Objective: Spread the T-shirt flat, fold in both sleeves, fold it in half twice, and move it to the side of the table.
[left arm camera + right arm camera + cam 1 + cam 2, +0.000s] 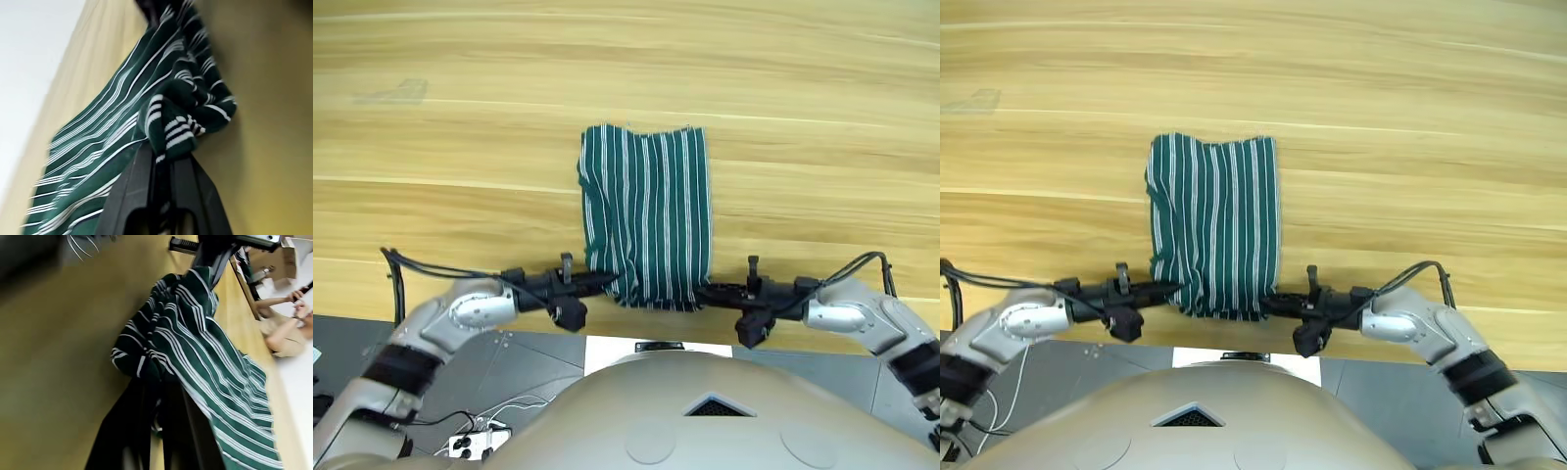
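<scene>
The T-shirt (647, 206) is dark green with thin white stripes and lies as a narrow folded strip on the wooden table, its near end lifted at the table's front edge. My left gripper (609, 282) is shut on the near left corner of that end. My right gripper (701, 291) is shut on the near right corner. In the left wrist view the bunched cloth (178, 122) sits pinched between the black fingers (139, 191). The right wrist view has the same striped cloth (146, 357) clamped in its fingers (183, 421), with the left gripper (210, 264) holding the other near corner.
The wooden table (460, 127) stretches wide and bare to the left, right and far side of the shirt. Its front edge (372, 318) runs just below both grippers, with a grey floor beneath.
</scene>
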You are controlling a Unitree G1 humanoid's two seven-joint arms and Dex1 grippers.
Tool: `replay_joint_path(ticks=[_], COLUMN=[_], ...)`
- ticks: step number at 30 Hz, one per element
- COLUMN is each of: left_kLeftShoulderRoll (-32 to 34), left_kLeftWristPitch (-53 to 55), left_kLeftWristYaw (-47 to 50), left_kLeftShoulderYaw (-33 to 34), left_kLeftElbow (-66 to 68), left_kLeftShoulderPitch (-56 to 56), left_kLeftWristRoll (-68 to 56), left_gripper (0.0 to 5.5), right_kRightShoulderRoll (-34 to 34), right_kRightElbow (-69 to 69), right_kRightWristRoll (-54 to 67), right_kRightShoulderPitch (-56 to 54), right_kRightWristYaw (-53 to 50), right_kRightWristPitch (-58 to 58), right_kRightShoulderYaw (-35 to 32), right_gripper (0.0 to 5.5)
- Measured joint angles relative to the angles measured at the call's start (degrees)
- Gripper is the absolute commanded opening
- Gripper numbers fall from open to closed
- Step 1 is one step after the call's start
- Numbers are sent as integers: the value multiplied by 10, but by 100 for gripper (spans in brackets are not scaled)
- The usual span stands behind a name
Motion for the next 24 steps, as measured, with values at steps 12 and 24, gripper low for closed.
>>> replay_joint_path(ticks=[12, 24], left_kLeftShoulderRoll=[-45, -236], left_kLeftWristPitch=[103, 275], left_kLeftWristYaw=[-42, -100], left_kLeftShoulderYaw=[78, 128], left_kLeftElbow=[-4, 171], left_kLeftShoulderPitch=[0, -182], left_kLeftWristRoll=[-222, -320], left_gripper=[9, 9], right_kRightShoulderRoll=[42, 268], right_kRightElbow=[-61, 247], right_kRightWristRoll=[219, 191], right_kRightShoulderPitch=[-31, -214], right_kRightWristYaw=[51, -9], right_kRightWristPitch=[137, 202], right_kRightShoulderYaw=[-71, -105], right_gripper=[11, 78])
